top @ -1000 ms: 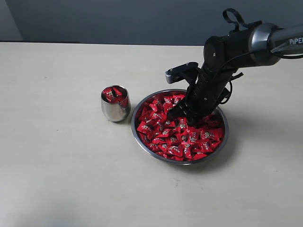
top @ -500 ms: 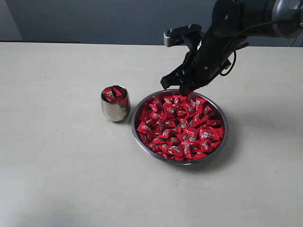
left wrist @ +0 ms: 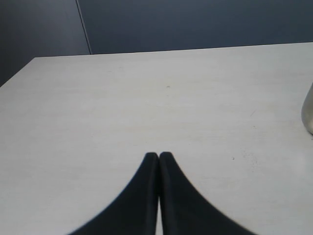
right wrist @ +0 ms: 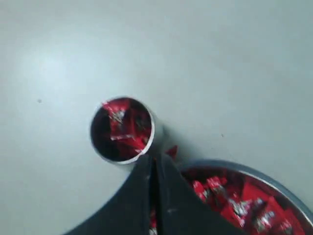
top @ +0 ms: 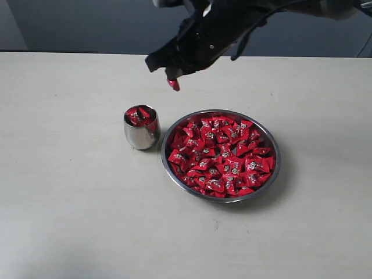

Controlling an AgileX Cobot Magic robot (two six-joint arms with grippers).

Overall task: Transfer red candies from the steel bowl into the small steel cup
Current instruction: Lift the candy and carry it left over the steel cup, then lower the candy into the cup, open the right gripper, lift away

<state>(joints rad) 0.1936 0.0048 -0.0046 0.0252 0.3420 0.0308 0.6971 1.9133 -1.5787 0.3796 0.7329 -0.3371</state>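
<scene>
The steel bowl [top: 275,152] sits on the table's right half, heaped with red candies [top: 221,154]. Just to its left stands the small steel cup [top: 141,138], with a few red candies [top: 139,115] inside. My right gripper [top: 172,77] hangs high above the table, behind the gap between cup and bowl, shut on one red candy [top: 174,85] that sticks out below its tips. In the right wrist view the cup [right wrist: 91,130] and the bowl's rim [right wrist: 230,165] lie below the shut jaws [right wrist: 154,159], and the held candy [right wrist: 171,151] peeks out beside them. My left gripper [left wrist: 159,155] is shut and empty over bare table.
The pale table [top: 70,203] spreads wide to the left and front of the cup. A dark wall [top: 87,23] runs behind the far edge. The cup's side [left wrist: 308,115] shows at the border of the left wrist view.
My right gripper rose out of the bowl with one red candy pinched in it and swung up and left, toward the cup. The left gripper's earlier state is not shown.
</scene>
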